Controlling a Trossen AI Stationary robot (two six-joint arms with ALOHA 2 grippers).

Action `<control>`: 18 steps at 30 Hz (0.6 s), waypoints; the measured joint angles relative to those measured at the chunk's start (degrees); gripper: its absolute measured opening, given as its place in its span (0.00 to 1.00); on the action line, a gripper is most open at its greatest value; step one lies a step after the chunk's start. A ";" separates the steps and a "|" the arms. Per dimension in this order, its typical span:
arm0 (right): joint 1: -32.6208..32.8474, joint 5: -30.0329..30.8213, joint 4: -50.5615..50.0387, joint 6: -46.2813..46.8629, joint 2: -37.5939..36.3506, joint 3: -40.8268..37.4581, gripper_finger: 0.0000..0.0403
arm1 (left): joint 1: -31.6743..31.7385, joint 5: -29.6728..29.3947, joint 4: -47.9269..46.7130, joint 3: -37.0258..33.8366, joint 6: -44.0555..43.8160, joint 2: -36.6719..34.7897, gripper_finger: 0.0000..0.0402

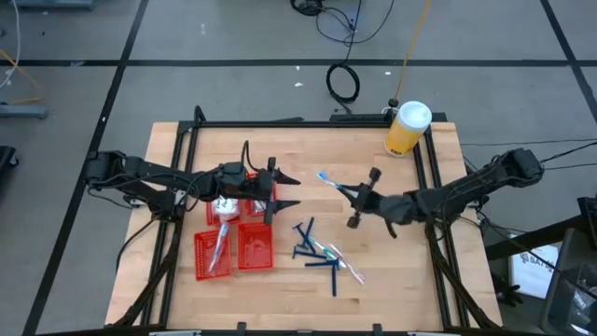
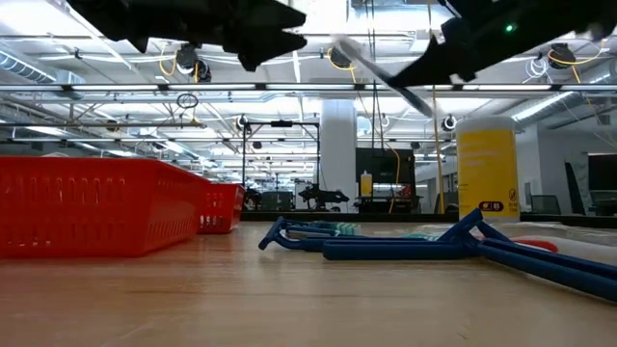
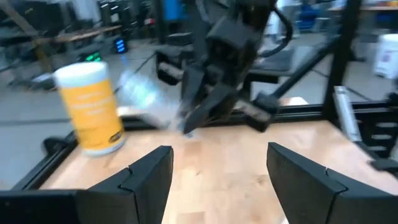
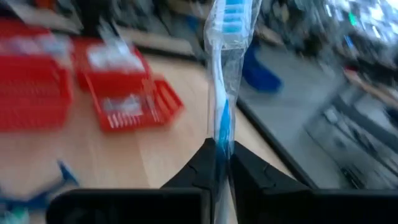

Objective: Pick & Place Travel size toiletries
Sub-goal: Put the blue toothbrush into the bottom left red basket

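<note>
Needed a firm pinch by the right gripper (image 4: 219, 152) on the wrapped toothbrush (image 1: 332, 181), carried level toward the red baskets (image 1: 235, 248) past the left gripper (image 1: 287, 191), spread wide.

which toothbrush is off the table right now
The wrapped toothbrush pinched in the right gripper, held in the air; the others lie in the pile of razors or in the baskets.

A clear-wrapped blue-and-white toothbrush (image 4: 222, 74) stood out from the right tool (image 4: 222, 163), pinched at its lower end, raised off the surface. Dark blue razors (image 1: 310, 245) and another wrapped toothbrush (image 1: 338, 259) lay loosely clustered below.
</note>
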 joint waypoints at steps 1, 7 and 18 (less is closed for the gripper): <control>-1.59 -3.45 6.56 -2.58 0.25 -1.99 0.04 | -0.08 -1.27 -0.06 0.00 -0.96 0.27 0.64; -11.00 -25.56 34.00 -10.37 1.35 -10.50 0.04 | -0.09 -6.50 1.00 -0.04 -1.90 0.92 0.64; -19.33 -41.31 39.99 -6.36 5.01 -10.98 0.04 | 0.58 -4.24 18.36 0.99 0.40 9.81 0.64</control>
